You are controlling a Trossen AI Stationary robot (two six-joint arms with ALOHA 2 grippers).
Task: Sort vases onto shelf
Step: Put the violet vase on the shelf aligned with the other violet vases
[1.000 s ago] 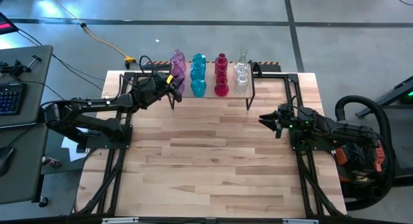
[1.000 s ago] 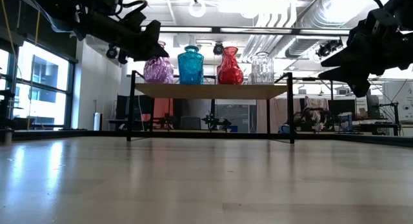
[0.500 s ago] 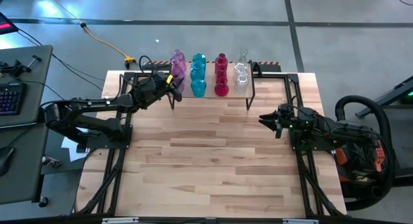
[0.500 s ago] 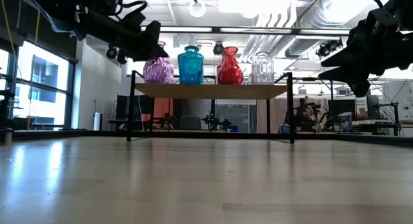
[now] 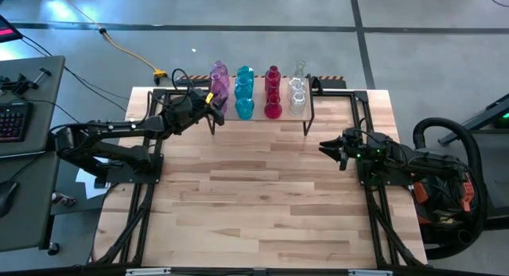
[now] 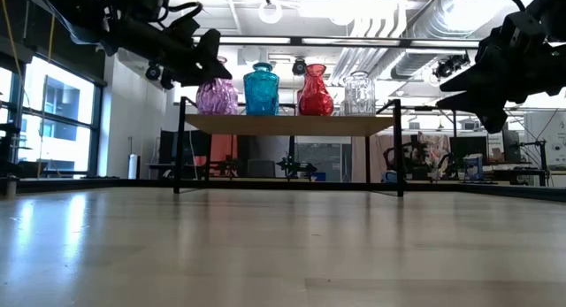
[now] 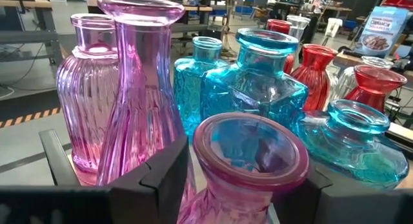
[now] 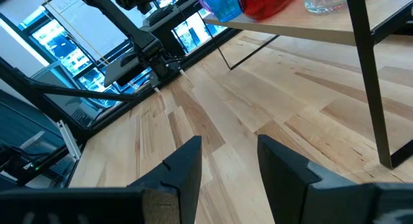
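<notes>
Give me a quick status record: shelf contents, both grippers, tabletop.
shelf: holds vases in colour rows: pink, teal, red, clear
left gripper: at the shelf's pink end, fingers either side of the front pink vase
grip: cannot tell whether the fingers press the glass
right gripper: open, empty, off the shelf's clear end, over the table
tabletop: no vases on it

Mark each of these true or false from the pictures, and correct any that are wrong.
1. The vases stand on the shelf. True.
2. The left gripper is at the pink vase on the shelf's end. True.
3. The right gripper holds a red vase. False: its fingers are apart with nothing between them, over bare tabletop.
4. Vases lie scattered across the tabletop. False: none is on the tabletop.
5. The teal vase stands between pink and red ones. True.
</notes>
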